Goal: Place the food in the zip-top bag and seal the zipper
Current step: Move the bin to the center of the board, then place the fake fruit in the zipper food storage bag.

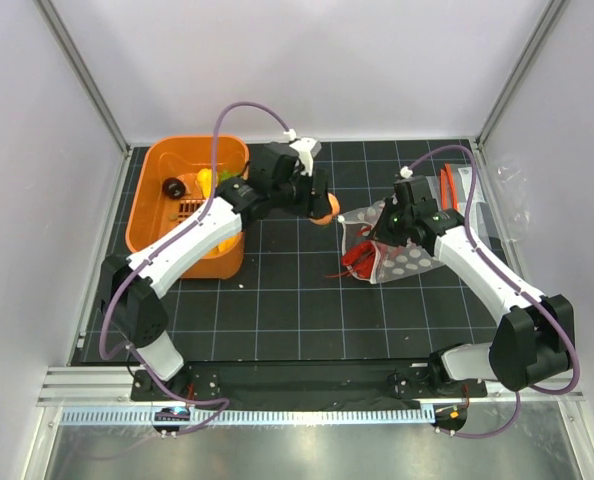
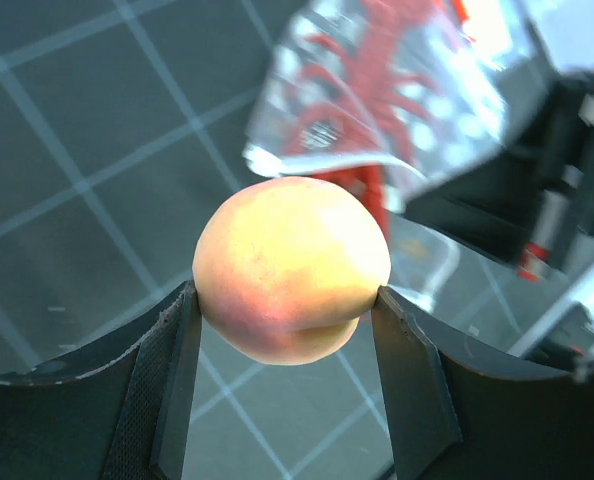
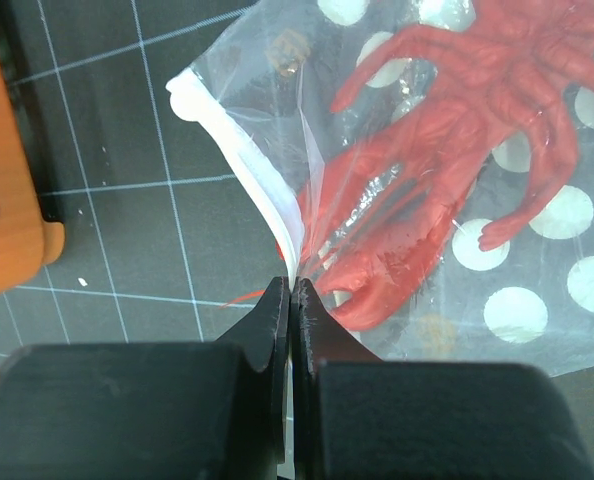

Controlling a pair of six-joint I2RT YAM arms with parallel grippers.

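The round peach-orange fruit (image 2: 292, 265) hangs above the mat, and my left gripper (image 2: 285, 330) is shut on it, one finger on each side. In the top view the fruit (image 1: 328, 207) is just left of the zip-top bag (image 1: 402, 262). The bag is clear with white dots, and the red lobster (image 3: 457, 150) lies inside it. My right gripper (image 3: 293, 290) is shut on the bag's mouth edge, pinching the white zipper (image 3: 239, 150). From above, the right gripper (image 1: 380, 230) sits at the bag's upper left edge.
An orange basket (image 1: 155, 222) stands at the back left with a yellow-green item (image 1: 206, 180) and a dark item (image 1: 174, 187) in it. Flat clear packets with an orange-red strip (image 1: 449, 187) lie at the back right. White walls enclose the mat.
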